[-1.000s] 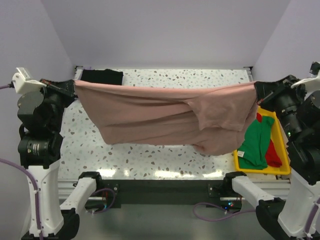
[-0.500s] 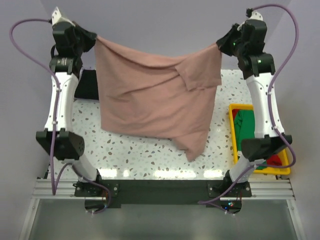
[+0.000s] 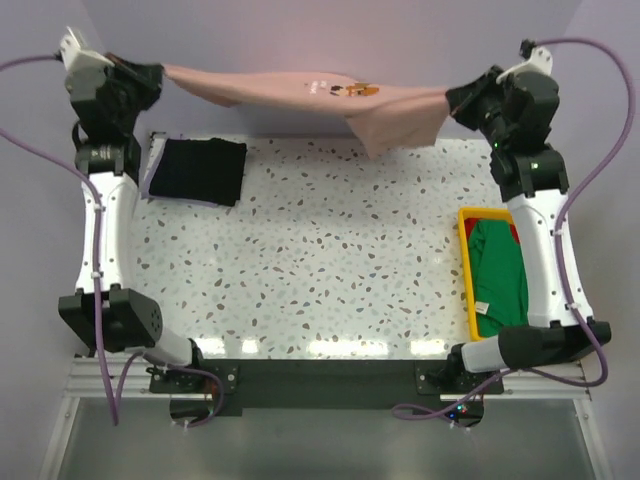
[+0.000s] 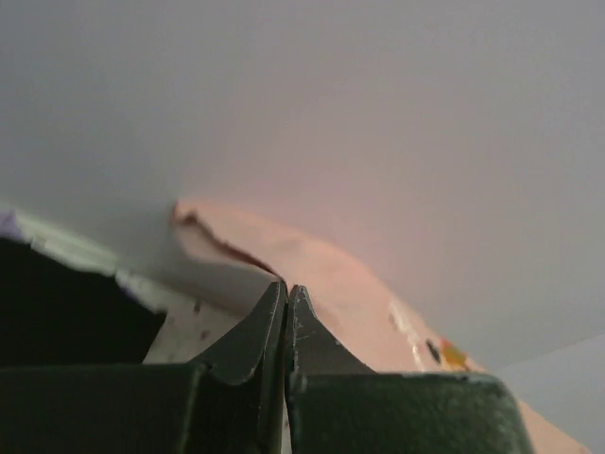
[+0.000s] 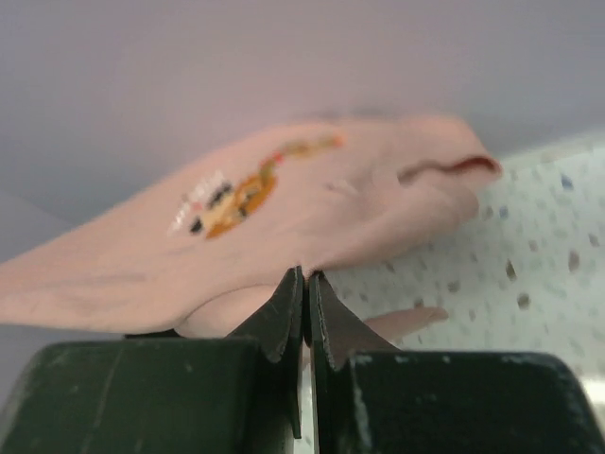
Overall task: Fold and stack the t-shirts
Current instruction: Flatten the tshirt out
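Two pinches, one garment: from above, the left gripper [image 3: 148, 80] and right gripper [image 3: 458, 100] are each clamped on an edge of the pink shirt [image 3: 290, 88], strung in the air over the far edge of the table [image 3: 330, 260], beyond the folded black shirt [image 3: 195, 170] at far left. Left wrist view: jaws pressed together, the pink shirt [image 4: 331, 284] running off the tips; right wrist view matches, print facing up, so I'd lower both ends level and evenly to lay it flat without bunching.
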Action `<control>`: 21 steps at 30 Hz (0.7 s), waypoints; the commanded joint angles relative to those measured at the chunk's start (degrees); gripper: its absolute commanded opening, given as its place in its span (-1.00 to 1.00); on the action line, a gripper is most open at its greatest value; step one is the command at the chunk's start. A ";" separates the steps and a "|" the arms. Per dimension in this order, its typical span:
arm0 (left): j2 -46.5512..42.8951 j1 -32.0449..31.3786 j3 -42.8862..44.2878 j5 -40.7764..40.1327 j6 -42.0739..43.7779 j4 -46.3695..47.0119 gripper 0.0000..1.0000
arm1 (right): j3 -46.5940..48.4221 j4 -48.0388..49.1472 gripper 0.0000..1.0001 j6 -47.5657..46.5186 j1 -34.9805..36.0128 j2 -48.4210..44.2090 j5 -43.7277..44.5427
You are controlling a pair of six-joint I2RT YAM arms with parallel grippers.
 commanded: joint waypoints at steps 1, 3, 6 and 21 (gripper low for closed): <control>-7.10 -0.01 -17.87 0.71 -0.75 3.46 -1.00 | -14.99 -1.40 -1.00 1.52 -0.55 -3.25 -2.29; -12.01 -0.09 -31.19 -0.52 -1.89 3.72 -1.00 | -26.42 -1.58 -1.00 1.43 -0.64 -6.15 -2.30; -15.63 -0.09 -46.59 -1.31 -4.70 4.51 -1.00 | -37.15 -1.57 -1.00 1.08 -1.78 -5.56 -2.38; -18.36 -0.01 -69.78 -5.27 -6.91 3.73 -0.80 | -49.56 -2.10 0.47 0.11 -2.13 -4.22 -1.86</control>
